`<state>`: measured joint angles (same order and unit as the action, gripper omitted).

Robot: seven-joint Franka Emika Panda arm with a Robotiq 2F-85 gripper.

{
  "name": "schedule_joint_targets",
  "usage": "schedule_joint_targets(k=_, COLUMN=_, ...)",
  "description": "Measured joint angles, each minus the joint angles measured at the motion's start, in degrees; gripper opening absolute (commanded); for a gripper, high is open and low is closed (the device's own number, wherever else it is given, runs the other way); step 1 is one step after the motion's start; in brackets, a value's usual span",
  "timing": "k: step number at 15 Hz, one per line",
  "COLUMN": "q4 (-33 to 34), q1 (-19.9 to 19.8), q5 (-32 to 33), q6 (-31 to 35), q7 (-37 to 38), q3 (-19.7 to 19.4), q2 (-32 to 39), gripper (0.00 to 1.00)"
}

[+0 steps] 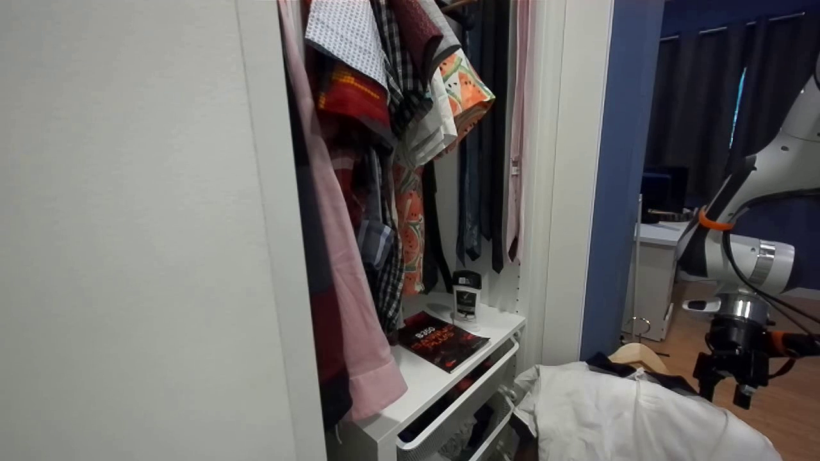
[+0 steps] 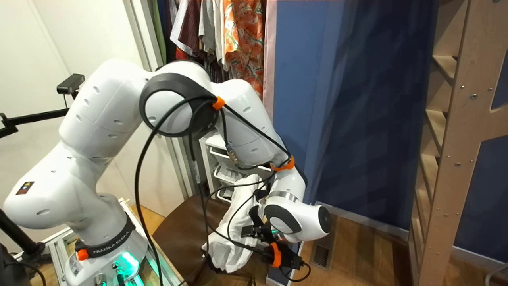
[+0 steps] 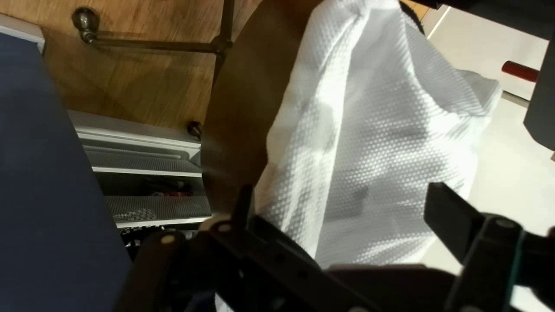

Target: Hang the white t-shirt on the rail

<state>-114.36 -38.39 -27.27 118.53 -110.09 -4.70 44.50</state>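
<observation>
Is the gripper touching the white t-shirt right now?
Cannot tell. In an exterior view, the gripper appears right by the white t-shirt; the wrist view shows its jaws open, but neither plain contact nor plain gap.

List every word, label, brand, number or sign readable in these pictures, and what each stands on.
"FRANKA EMIKA": dark band at the robot's base.
"B350" and, below it, "PLUS": dark booklet; the lettering between is too blurred.
Black-and-white container: label too small to read.
Dark sticker on the arm: too small.
Pink tie's label: too small.

Wht t-shirt point(image 3: 373, 156): cloth, dimpled txtr
</observation>
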Motion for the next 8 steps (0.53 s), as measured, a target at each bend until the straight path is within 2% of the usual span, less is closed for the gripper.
schedule_joint_targets(k=8, q4=3.1, q1=-2.03, q5=-0.18, q6=0.06, q7=-0.34, q3=1.82, q2=4.51, gripper=1.0)
